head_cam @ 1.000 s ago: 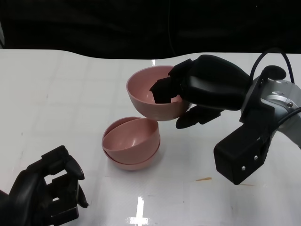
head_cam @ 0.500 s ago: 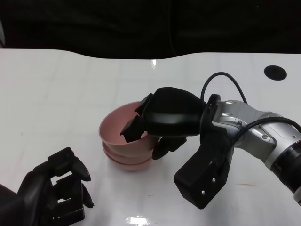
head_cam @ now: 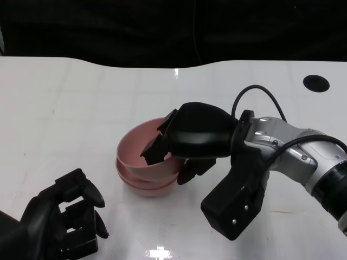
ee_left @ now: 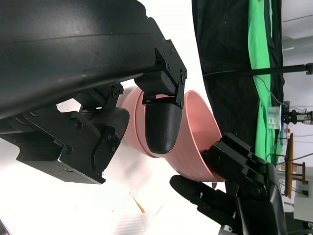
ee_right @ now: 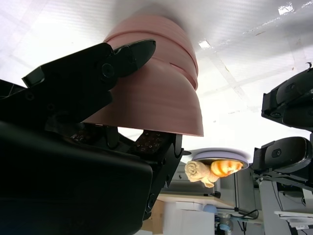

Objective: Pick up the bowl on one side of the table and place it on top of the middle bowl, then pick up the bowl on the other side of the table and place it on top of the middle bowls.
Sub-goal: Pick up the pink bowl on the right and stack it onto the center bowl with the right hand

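On stacked bowls (head_cam: 142, 183): right hand (head_cam: 187, 142) grasping tilted top bowl (head_cam: 138, 149); left wrist view shows tilt (ee_left: 195, 137).

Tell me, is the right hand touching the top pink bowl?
Touching. In the head view the right hand grips the rim of the top pink bowl, fingers inside and outside its wall.

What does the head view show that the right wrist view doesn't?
Only the head view: a dark round hole in the white table. Only the right wrist view: a lilac plate of food on the table's edge. Both: the right robot hand gripping the top pink bowl, sitting tilted on the stacked bowls.
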Tool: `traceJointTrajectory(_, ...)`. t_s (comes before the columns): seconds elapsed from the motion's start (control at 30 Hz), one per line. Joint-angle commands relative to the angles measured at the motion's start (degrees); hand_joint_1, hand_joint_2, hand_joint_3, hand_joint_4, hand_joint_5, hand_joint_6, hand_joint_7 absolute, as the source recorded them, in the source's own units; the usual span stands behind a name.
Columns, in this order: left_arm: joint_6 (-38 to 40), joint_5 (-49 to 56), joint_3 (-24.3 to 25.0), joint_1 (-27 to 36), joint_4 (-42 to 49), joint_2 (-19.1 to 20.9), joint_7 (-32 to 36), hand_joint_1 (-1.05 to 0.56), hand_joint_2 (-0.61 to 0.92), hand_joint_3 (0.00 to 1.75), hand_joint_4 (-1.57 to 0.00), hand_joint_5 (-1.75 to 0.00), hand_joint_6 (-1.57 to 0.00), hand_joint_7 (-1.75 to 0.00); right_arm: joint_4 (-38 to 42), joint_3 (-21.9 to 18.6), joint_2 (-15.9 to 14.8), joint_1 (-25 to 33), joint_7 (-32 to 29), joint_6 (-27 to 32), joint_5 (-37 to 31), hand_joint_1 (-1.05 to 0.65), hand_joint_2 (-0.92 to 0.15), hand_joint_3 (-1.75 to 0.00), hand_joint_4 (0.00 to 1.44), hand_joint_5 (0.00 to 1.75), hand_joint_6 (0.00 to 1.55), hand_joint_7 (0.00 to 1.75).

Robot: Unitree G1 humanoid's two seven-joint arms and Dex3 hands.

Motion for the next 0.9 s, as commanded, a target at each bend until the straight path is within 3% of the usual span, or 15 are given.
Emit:
traceJointTrajectory(0.03,-0.06,-0.35,0.46,0.15,0.11,0.47,-0.05,0.15,0.59,1.39,-0.77,-1.75,-0.64,-1.75,0.50,-0.19,-0.25,-1.47,-1.05,-0.29,-0.33,-0.17,-0.86,-0.03,0.83,1.60,0.77,1.16)
traceJointTrajectory(0.23,0.10,-0.29,0.42,0.03,0.43,0.43,0.07,0.15,0.60,1.38,-0.77,-1.75,-0.65,-1.75,1.30,0.08,-0.35,-2.19,-2.54,-0.51,-1.49,-0.18,-0.85,-0.02,0.83,1.64,0.76,1.22)
traceJointTrajectory(0.47,-1.30,-0.47,0.39,-0.29,1.94,0.28,-0.42,0.16,0.63,1.34,-0.77,-1.75,-0.64,-1.75,2.69,0.36,-0.03,-2.76,-3.76,-0.32,-2.12,-0.19,-0.86,-0.02,0.84,1.57,0.83,0.96)
traceJointTrajectory(0.57,-1.83,-0.23,0.20,-0.28,2.20,0.25,-0.39,0.16,0.63,1.34,-0.77,-1.75,-0.65,-1.75,3.80,0.67,0.18,-3.08,-5.55,-0.39,-3.06,-0.19,-0.86,-0.01,0.87,1.41,0.86,0.85)
traceJointTrajectory(0.8,-3.07,-0.14,0.00,-0.16,2.94,0.24,-0.66,0.16,0.63,1.32,-0.76,-1.75,-0.65,-1.75,6.90,1.79,1.23,-3.80,-11.29,0.46,-6.22,-0.19,-0.87,-0.01,0.90,1.39,0.91,0.76)
traceJointTrajectory(0.9,-3.53,0.03,-0.23,-0.07,2.92,0.30,-0.64,0.16,0.64,1.32,-0.77,-1.75,-0.65,-1.75,8.68,2.52,1.91,-4.17,-13.33,0.74,-7.26,-0.19,-0.88,-0.01,0.87,1.49,0.93,0.75)
